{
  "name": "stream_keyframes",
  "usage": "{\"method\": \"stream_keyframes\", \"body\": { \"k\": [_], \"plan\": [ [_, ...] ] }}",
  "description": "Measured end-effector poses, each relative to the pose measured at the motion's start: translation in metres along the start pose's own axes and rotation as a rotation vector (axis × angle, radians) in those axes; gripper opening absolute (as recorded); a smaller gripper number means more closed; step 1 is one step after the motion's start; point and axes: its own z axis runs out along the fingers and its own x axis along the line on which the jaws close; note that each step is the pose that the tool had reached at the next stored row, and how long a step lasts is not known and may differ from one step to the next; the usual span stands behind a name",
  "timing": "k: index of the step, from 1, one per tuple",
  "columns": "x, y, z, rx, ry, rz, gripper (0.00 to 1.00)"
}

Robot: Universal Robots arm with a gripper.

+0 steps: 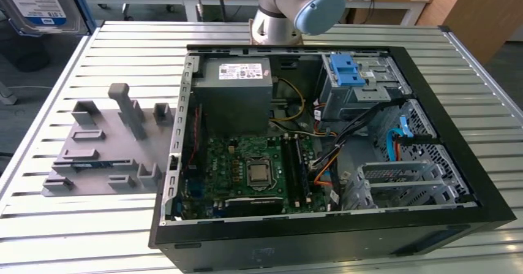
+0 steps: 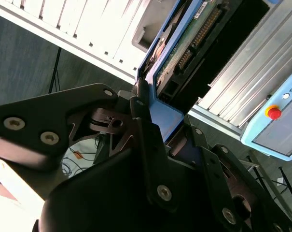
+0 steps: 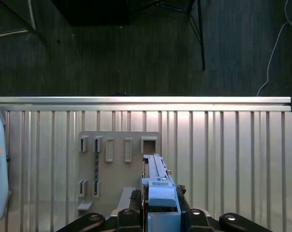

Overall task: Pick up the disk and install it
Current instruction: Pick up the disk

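The slatted metal table carries an open computer case lying on its side, and on the exterior view's left of it stands a grey slotted fixture with no drive in its slots. The arm rises from the far edge of the table behind the case. Judging by this, the pick-up step is done and the carry toward the case is in hand; the install itself is not yet made. The disk hangs in the air at the exterior view's far left, well apart from the case and clear of the fixture. Its white-and-blue label faces that camera. In the first wrist view the disk shows edge-on, pointing down over the fixture side of the table. The gripper is clamped on the blue carrier frame at one end of the disk. One of the fingers presses on each side of that frame, so the drive body and its green board reach out beyond the tips. Finishing the job probably calls for bringing the disk across to the grey drive cage inside the case. It would need to be squared to the cage opening, since cables run close beside it.
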Motion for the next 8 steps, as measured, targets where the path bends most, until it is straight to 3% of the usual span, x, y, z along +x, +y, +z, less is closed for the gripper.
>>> {"method": "stream_keyframes", "body": {
  "k": [8],
  "plan": [
    [-0.0001, 0.0002, -0.0093, 0.0001, 0.0000, 0.000, 0.36]
  ]
}}
